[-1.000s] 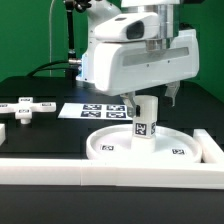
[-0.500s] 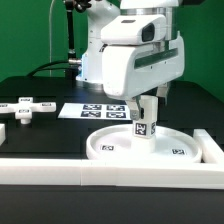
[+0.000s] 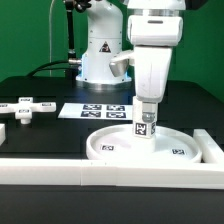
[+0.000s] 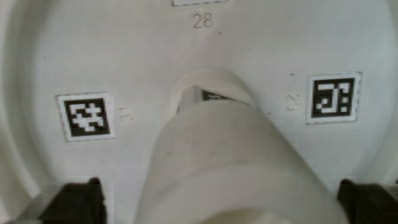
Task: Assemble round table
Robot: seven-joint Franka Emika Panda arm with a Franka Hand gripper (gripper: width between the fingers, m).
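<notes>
The wide rimmed disc (image 3: pixel 108 149) lies flat at the table's front. The short thick post (image 3: pixel 146 124) stands upright at its middle, a tag facing the camera. My gripper (image 3: pixel 148 104) hangs straight down over the post's top, jaws on either side of it. In the wrist view the post (image 4: pixel 231 150) fills the middle, with the disc (image 4: pixel 196 50) and its tags beneath. The dark fingers (image 4: pixel 80 202) sit on both sides with a gap to the post, so my gripper (image 4: pixel 222 205) is open around it. The cross-shaped piece (image 3: pixel 25 108) lies apart at the exterior view's left.
The marker board (image 3: pixel 100 110) lies behind the disc. A long white rail (image 3: pixel 110 173) runs along the front edge, and another (image 3: pixel 211 147) along the exterior view's right. The robot base (image 3: pixel 100 55) stands behind.
The wrist has turned about the vertical axis above the post, from showing its wide face to its narrow side. The post and disc stay in place.
</notes>
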